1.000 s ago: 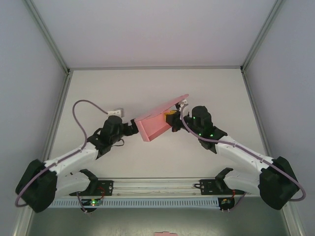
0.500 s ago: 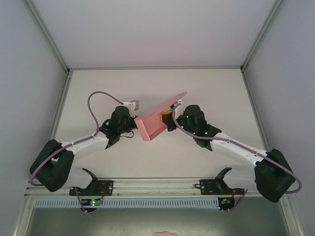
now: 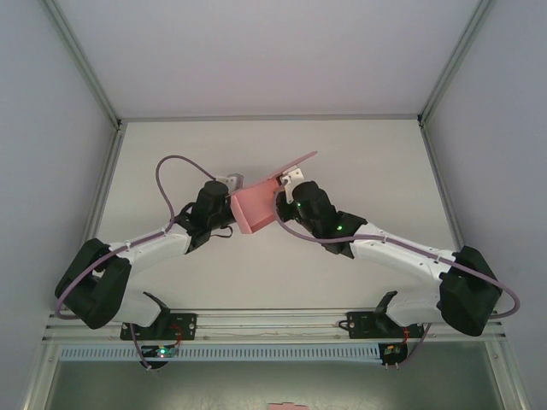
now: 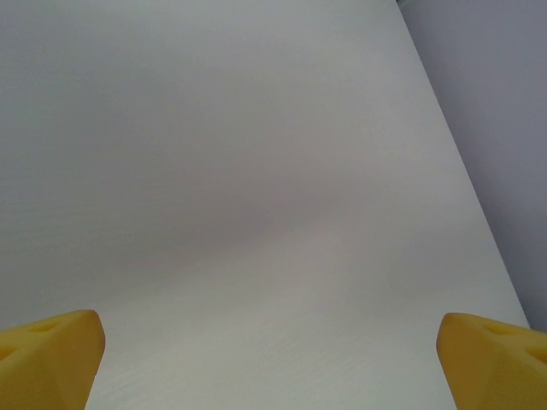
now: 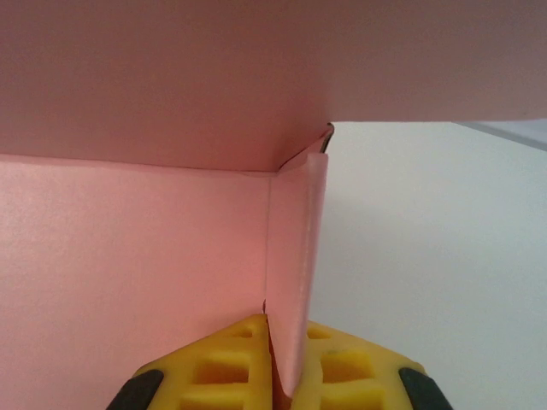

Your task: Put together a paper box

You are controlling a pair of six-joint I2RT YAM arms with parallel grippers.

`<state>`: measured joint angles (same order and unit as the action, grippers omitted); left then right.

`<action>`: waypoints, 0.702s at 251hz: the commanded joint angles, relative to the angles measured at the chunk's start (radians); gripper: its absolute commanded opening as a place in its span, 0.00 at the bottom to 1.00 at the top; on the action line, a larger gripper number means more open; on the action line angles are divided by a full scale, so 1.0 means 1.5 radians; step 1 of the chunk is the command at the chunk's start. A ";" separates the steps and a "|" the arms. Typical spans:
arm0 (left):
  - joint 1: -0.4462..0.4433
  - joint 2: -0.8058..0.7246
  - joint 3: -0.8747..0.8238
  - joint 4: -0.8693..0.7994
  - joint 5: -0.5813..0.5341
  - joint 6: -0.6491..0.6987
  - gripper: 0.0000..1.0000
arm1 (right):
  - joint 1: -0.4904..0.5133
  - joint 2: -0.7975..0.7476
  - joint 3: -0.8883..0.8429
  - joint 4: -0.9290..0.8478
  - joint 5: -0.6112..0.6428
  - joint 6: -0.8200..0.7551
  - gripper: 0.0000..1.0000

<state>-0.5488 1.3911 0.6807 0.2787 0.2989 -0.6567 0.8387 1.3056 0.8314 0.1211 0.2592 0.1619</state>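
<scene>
The pink paper box (image 3: 255, 207) hangs between the two arms above the table's middle, partly folded, with its lid flap (image 3: 291, 166) raised toward the back right. My right gripper (image 5: 288, 384) is shut on one upright side wall of the paper box (image 5: 295, 256), yellow fingertips (image 5: 231, 359) pinching the card from both sides. In the top view the right gripper (image 3: 282, 201) meets the box's right edge. My left gripper (image 3: 232, 207) sits just at the box's left edge. In its wrist view its yellow fingertips (image 4: 47, 354) stand wide apart, open over bare table.
The white table (image 3: 282, 273) is ringed by pale walls with metal posts (image 3: 81, 60) at the back corners. A metal rail (image 3: 273, 325) runs along the near edge by the arm bases. A small pink scrap (image 3: 286, 406) lies below the rail.
The right arm carried the box left and toward the back, tilting it. The left arm swung its wrist in to the box's left edge.
</scene>
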 commanded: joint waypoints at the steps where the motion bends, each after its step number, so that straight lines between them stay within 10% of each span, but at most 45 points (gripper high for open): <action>1: -0.054 -0.042 0.064 0.103 0.094 0.064 1.00 | -0.029 -0.001 -0.075 0.021 -0.118 0.014 0.00; 32: -0.054 -0.042 0.074 -0.046 -0.054 0.101 1.00 | -0.080 -0.083 -0.132 0.109 -0.203 0.086 0.00; 105: -0.032 -0.108 0.049 -0.477 -0.568 -0.009 1.00 | -0.136 -0.195 -0.188 -0.077 0.011 0.112 0.00; 134: -0.027 -0.162 0.033 -0.513 -0.590 -0.028 1.00 | -0.141 -0.129 -0.218 -0.078 0.025 0.161 0.00; 176: -0.027 -0.262 -0.036 -0.343 -0.400 0.072 1.00 | -0.128 0.011 -0.215 -0.049 0.028 0.241 0.00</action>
<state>-0.5941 1.0924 0.6971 -0.3580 -0.4255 -0.6369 0.6312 1.2198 0.5076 0.0582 0.2539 0.4026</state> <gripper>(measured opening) 0.999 0.060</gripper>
